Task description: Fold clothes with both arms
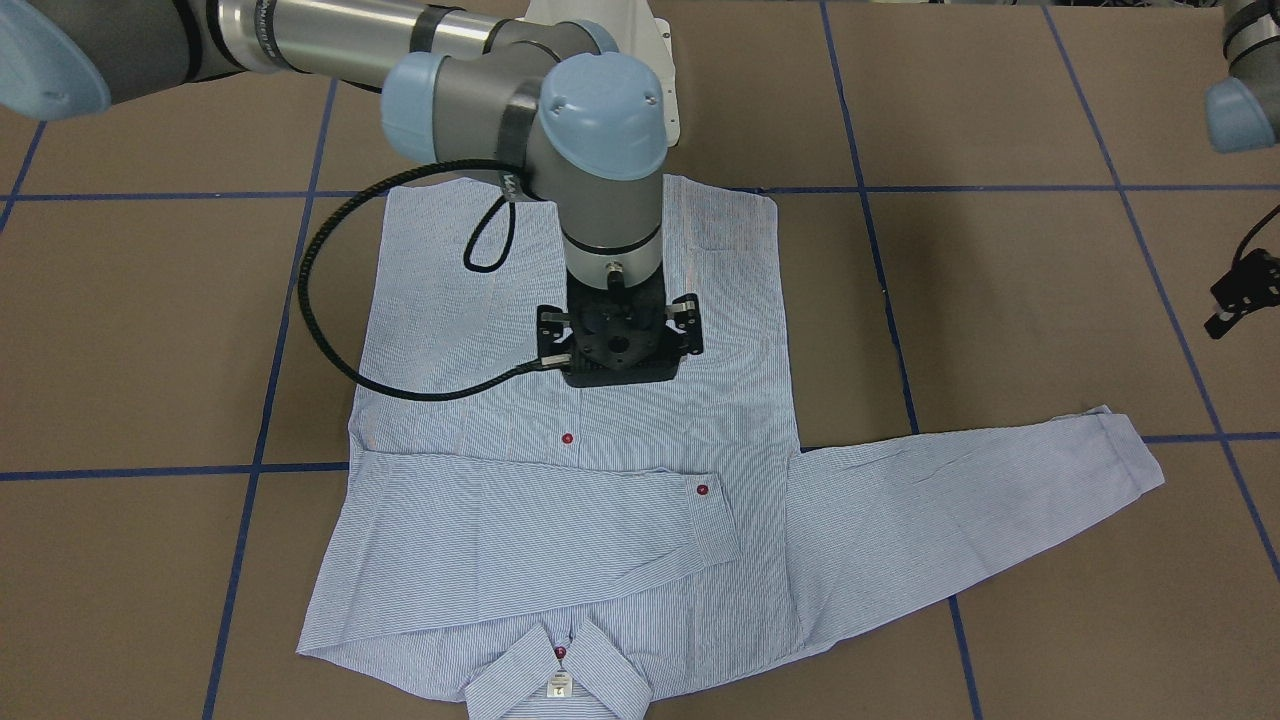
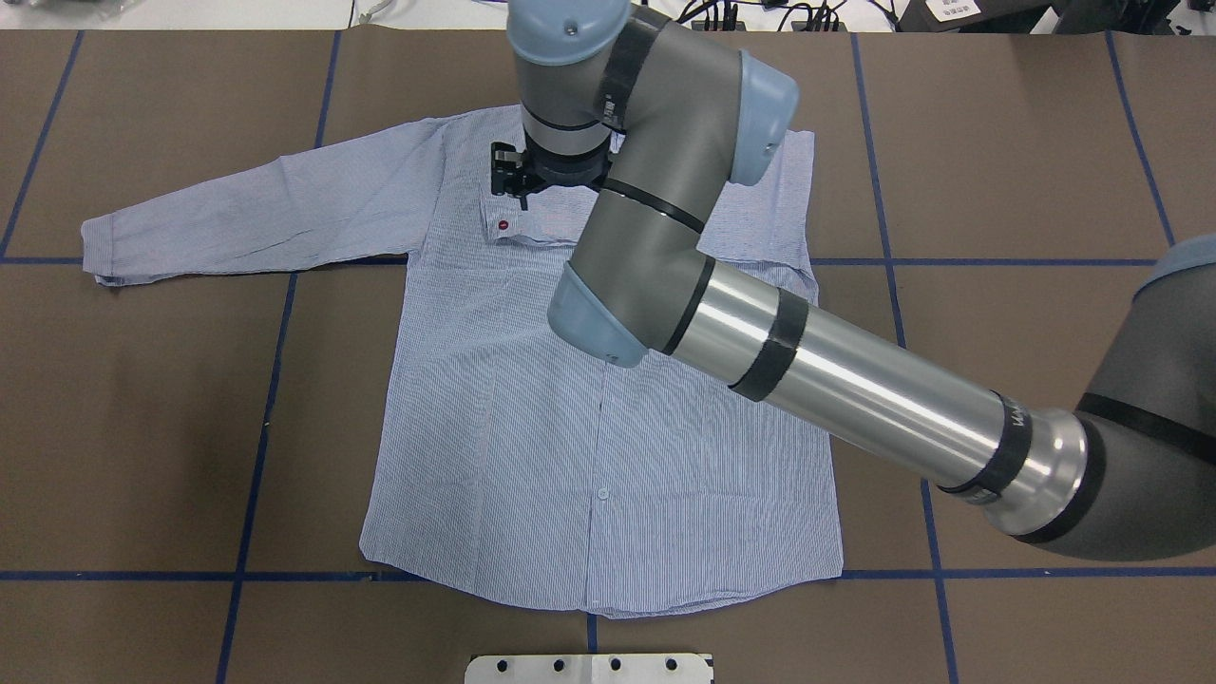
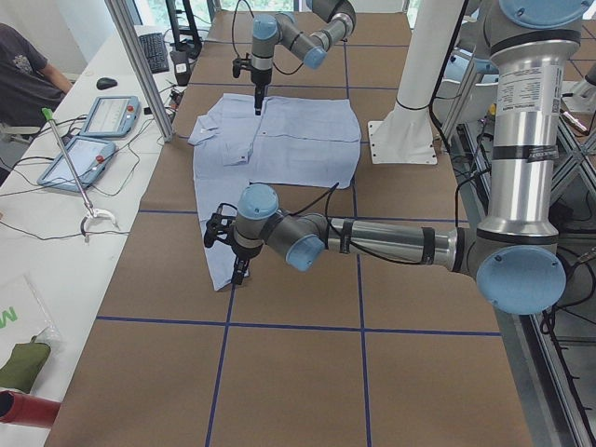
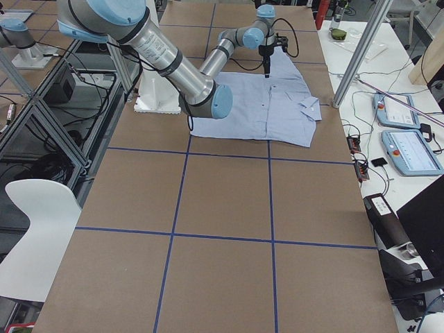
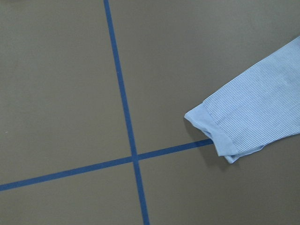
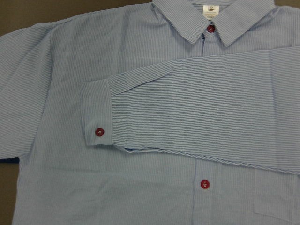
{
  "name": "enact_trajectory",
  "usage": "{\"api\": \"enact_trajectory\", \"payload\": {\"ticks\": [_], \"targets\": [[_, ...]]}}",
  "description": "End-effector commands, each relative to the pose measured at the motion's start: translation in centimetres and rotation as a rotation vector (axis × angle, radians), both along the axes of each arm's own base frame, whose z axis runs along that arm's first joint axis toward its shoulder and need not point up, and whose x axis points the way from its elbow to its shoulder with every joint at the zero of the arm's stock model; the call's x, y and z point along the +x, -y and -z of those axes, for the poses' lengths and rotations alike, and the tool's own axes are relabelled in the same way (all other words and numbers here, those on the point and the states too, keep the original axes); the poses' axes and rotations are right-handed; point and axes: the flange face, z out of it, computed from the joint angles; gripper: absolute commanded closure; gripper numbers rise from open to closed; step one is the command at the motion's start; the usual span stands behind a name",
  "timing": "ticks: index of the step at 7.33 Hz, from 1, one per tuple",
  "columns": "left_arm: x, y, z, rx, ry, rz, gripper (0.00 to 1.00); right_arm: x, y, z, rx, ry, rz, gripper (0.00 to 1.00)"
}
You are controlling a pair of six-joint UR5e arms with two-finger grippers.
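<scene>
The light blue striped shirt [image 2: 589, 427] lies flat and buttoned, front up, with its collar [image 1: 560, 680] on the far side from the robot. One sleeve [image 1: 520, 530] is folded across the chest, and its cuff [image 6: 96, 115] with a red button rests on the shirt. The other sleeve [image 2: 266, 209] lies stretched out sideways. My right gripper [image 1: 620, 350] hovers over the chest near the folded cuff, pointing down, open and empty. My left gripper [image 1: 1235, 300] hangs beyond the outstretched cuff [image 5: 211, 131] without touching it. It is open.
The table is brown board with blue tape lines [image 5: 126, 122]. The white pedestal base [image 2: 589, 668] stands at the robot's edge. An operator [image 3: 23, 74] and control tablets [image 3: 107, 116] are at a side table beyond the shirt's collar end.
</scene>
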Motion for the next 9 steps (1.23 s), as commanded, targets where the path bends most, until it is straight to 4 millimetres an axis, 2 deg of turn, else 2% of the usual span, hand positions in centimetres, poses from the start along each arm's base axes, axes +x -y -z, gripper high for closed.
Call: {"api": "enact_trajectory", "payload": {"ticks": [1,2,3,4,5,7,9], "targets": [[6.1,-0.6,0.9,-0.081,-0.048,0.145,0.01,7.0,-1.5,-7.0,0.018,-0.001,0.037,0.00],[6.9,-0.4,-0.1,-0.098,-0.063,0.174,0.01,9.4,-2.0,-9.1,0.027,-0.004,0.043,0.00],[7.3,0.4,-1.8,-0.083,-0.079,0.178,0.01,10.2,-1.9,-9.1,0.028,-0.021,0.053,0.00],[7.8,1.6,-3.1,-0.094,-0.093,0.201,0.01,10.4,-1.9,-9.2,0.033,-0.025,0.059,0.00],[7.8,1.9,-3.8,-0.085,-0.071,0.228,0.01,11.2,-2.1,-9.6,0.030,-0.021,0.059,0.00],[8.4,2.8,-4.6,-0.092,-0.057,0.233,0.07,11.7,-2.3,-10.0,0.023,-0.012,0.067,0.00],[9.7,4.5,-5.3,-0.088,-0.033,0.246,0.16,11.7,-2.2,-10.1,0.023,-0.013,0.067,0.00]]}}
